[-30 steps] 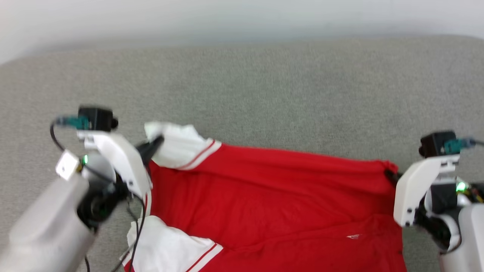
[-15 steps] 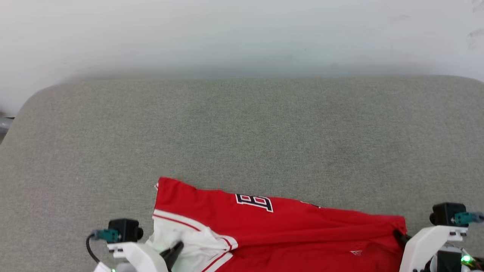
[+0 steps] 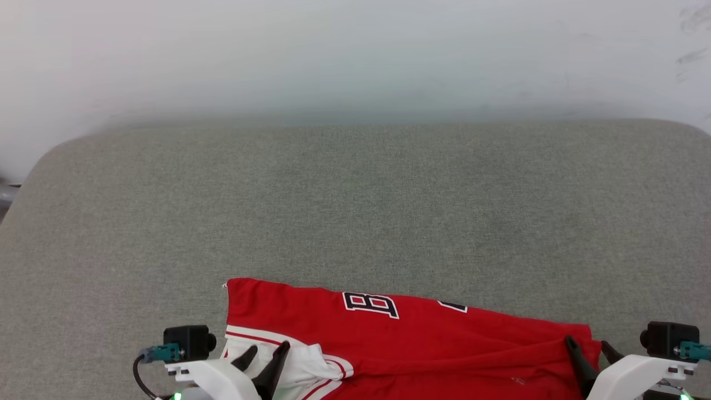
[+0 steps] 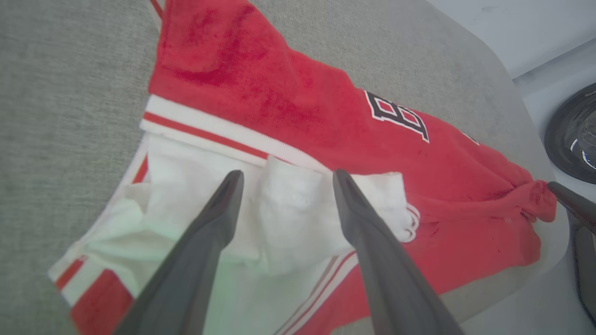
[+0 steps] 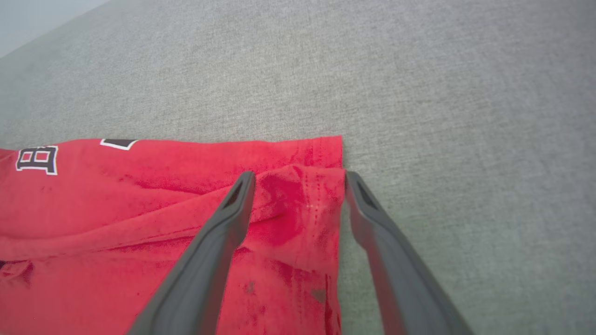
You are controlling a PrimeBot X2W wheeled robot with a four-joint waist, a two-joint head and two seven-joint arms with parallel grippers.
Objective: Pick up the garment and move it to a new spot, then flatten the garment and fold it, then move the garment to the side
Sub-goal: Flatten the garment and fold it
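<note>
evidently the shirt (image 3: 400,339) lies doubled over at the near edge of the grey cushion (image 3: 355,211) — left claw (image 3: 268,349) spread open astride the white sleeve (image 4: 288,204), right claw (image 3: 586,342) open astride the red corner (image 5: 302,200), both gripping nothing, probably so the fold settles flat.

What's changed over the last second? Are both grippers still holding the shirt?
Both let go. The left gripper has opened over the white sleeve, and the right gripper has opened at the red corner; a second ago each pinched the shirt taut. The head view shifted too. The shirt has stayed folded on the grey cushion since half a second ago.
</note>
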